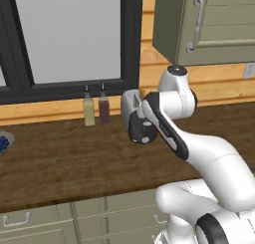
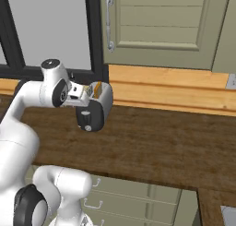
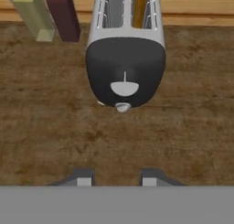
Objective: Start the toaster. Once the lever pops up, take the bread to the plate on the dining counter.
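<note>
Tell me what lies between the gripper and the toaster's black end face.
Nothing but bare wood-grain counter: in the hand view, the stretch from the gripper up to the toaster holds no object.

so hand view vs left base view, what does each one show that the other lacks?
Hand view: the bread in one toaster slot, and the gripper fingertips apart above the counter. Left base view: window, wall cabinet, drawers, a blue-patterned bowl. Both: the toaster's black end face with its knob, two slim bottles and the wood counter.
</note>
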Controlling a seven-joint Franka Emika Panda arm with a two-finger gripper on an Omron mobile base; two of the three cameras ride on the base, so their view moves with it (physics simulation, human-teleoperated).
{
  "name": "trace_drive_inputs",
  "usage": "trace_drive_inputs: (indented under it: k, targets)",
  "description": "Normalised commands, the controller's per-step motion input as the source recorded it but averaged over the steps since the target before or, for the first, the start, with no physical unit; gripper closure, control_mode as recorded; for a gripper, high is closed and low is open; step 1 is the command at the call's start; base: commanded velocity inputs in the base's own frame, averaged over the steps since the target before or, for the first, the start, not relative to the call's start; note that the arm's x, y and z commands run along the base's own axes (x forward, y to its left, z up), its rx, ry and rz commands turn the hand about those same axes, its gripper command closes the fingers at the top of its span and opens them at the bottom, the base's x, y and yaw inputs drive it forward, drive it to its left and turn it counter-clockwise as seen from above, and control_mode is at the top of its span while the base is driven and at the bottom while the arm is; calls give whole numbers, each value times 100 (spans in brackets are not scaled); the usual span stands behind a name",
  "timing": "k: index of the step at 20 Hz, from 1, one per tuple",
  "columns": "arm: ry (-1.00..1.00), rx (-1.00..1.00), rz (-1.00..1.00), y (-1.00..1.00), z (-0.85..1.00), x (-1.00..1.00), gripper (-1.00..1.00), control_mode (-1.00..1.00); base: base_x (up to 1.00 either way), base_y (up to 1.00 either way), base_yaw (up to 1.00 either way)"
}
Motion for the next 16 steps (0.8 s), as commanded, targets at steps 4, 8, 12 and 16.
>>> trace_drive_inputs:
  k: [4, 8, 12, 16]
  targets:
    - [-1, -1, -2, 0, -42, 41, 100, -100, 0, 0, 0]
    - [0, -2, -2, 0, -35, 45, 100, -100, 0, 0, 0]
    - [-1, -2, -2, 0, -25, 36, 100, -100, 0, 0, 0]
    - [-1, -1, -1, 0, -23, 34, 100, -100, 0, 0, 0]
